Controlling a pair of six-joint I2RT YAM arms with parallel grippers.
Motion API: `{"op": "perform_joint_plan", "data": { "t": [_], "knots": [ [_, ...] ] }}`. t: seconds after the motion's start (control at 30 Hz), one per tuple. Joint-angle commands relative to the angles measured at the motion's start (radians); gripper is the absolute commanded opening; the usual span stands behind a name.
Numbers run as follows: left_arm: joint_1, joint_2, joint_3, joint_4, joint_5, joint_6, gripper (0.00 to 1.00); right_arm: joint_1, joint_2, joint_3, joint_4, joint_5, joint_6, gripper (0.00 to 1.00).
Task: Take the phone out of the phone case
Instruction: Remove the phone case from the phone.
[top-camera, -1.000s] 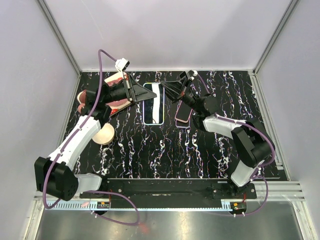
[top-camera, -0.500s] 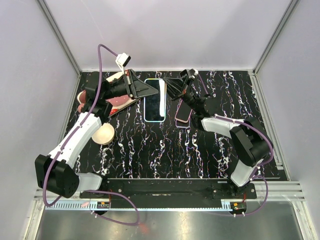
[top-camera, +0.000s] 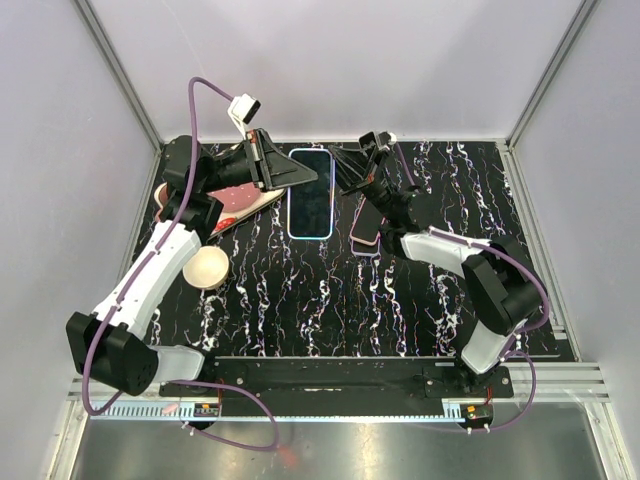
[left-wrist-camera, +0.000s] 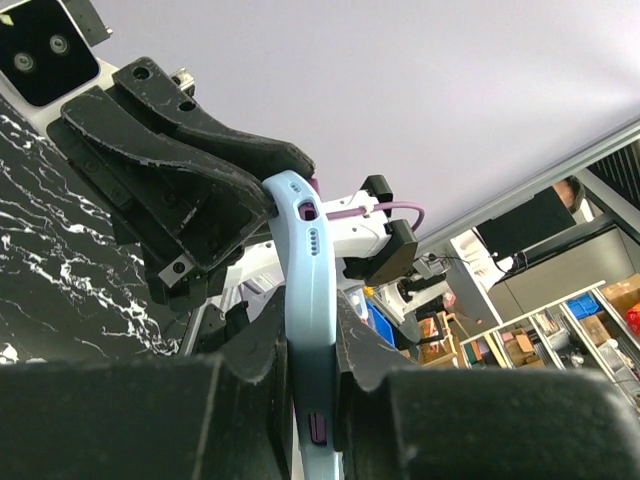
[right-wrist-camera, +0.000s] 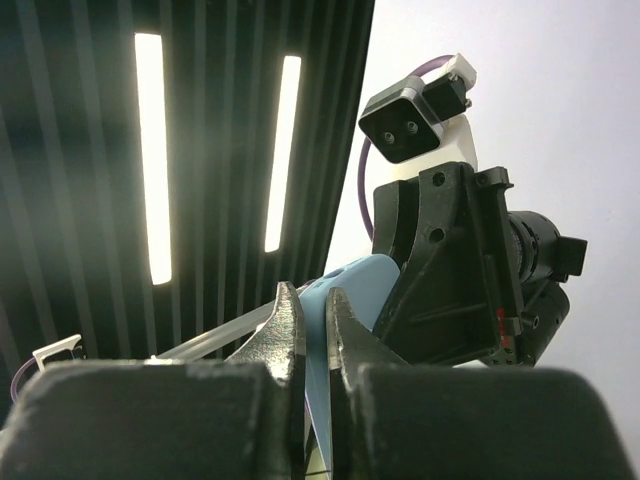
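A phone in a light blue case (top-camera: 311, 193) is held up off the table between both grippers, its dark screen facing the top camera. My left gripper (top-camera: 298, 178) is shut on its left edge; the left wrist view shows the case edge (left-wrist-camera: 308, 300) clamped between the jaws. My right gripper (top-camera: 342, 176) is shut on its right edge; the right wrist view shows the blue case (right-wrist-camera: 350, 300) pinched between the fingertips. Whether the phone is loose in the case cannot be told.
Two more phones, one dark with a pink edge (top-camera: 366, 225), lie on the black marbled table right of the held phone. A pink tray (top-camera: 225, 200) and a tan bowl (top-camera: 207, 267) sit at the left. Grey walls close in the back and sides.
Both grippers have lifted the cased phone off the table and raised it toward the back. The left arm swung up and back with it.
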Motion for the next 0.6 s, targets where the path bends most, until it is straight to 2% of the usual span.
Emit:
{"op": "perform_joint_plan", "data": {
  "t": [0.0,0.3,0.4,0.57],
  "knots": [
    [-0.061,-0.085,0.188,0.401,-0.01,-0.037,0.0,0.04,0.094,-0.043,0.014,-0.119,0.044,0.0],
    [-0.063,-0.081,0.189,0.521,-0.047,-0.093,0.0,0.04,0.097,-0.075,-0.004,-0.142,-0.007,0.0],
    [-0.061,-0.079,0.197,0.533,-0.067,-0.1,0.0,0.04,0.064,-0.12,-0.106,-0.181,-0.103,0.0],
    [-0.061,-0.061,0.206,0.593,-0.113,-0.165,0.0,0.04,-0.025,-0.221,-0.453,-0.218,-0.381,0.0]
  ]
}}
